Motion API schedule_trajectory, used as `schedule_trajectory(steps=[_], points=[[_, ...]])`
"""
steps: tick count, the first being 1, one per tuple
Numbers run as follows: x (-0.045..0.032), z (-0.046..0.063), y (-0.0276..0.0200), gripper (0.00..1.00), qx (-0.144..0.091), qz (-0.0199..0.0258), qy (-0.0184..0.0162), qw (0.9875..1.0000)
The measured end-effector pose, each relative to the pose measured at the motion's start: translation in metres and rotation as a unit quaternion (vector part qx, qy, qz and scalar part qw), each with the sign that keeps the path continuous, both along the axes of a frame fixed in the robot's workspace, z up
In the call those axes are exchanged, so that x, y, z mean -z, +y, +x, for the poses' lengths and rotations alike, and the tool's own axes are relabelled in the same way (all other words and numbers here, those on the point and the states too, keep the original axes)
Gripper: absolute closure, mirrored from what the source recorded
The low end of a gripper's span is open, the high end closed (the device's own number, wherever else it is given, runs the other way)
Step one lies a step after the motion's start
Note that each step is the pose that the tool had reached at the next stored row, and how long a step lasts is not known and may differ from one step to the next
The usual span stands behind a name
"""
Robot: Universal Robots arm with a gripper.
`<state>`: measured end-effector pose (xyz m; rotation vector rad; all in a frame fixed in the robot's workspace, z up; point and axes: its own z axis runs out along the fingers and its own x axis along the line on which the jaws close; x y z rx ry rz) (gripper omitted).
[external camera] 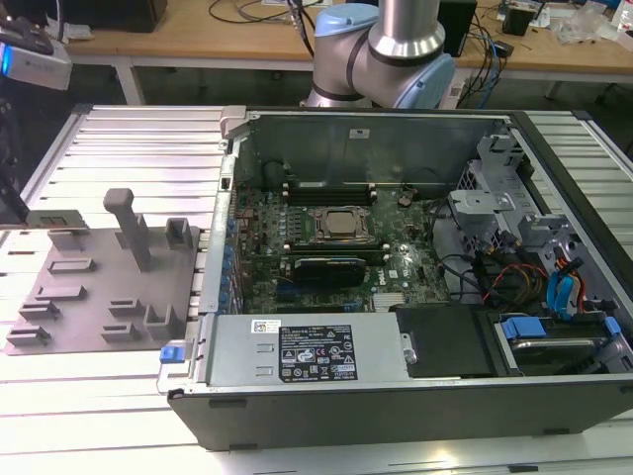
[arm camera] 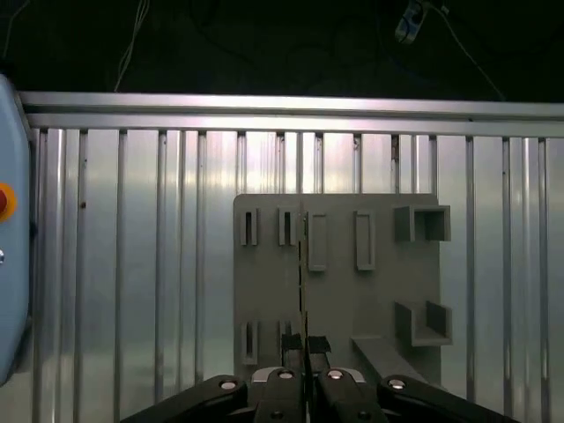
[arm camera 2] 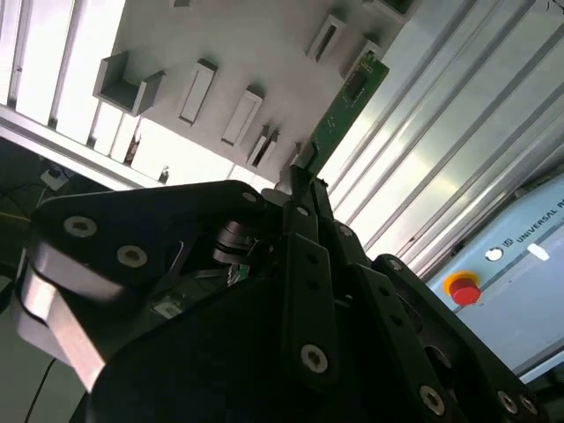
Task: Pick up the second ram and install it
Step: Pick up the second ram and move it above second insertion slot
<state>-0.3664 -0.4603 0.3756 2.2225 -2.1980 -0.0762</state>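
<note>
My gripper pinches the second ram over the grey tray. Pick-up seems done; installing demands square slot alignment.

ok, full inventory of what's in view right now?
slatted table: one, silver, under everything
grey tray: one, grey, on the table at the exterior view's left
second ram: one, green, gripped, over the grey tray in the first wrist view
computer case: one, black and grey, open, middle of the exterior view
motherboard: one, green, inside the case
power supply: one, grey with a black label, along the case's near side
red button: one, red, on a pale box beside the table
robot arm: one, silver and pale blue, behind the case
gripper: one, black, fingers shut on the second ram
</note>
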Motion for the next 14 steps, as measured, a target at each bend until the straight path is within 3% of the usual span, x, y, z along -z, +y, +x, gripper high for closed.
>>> schedule_trajectory(steps=[5,9,14], points=[[-0.0244,0.0,0.0008,0.89,0.0,0.0,0.0,1.0],[-0.0391,0.0,0.0009,0.89,0.0,0.0,0.0,1.0],[-0.0396,0.0,0.0009,0.89,0.0,0.001,0.0001,1.0]])
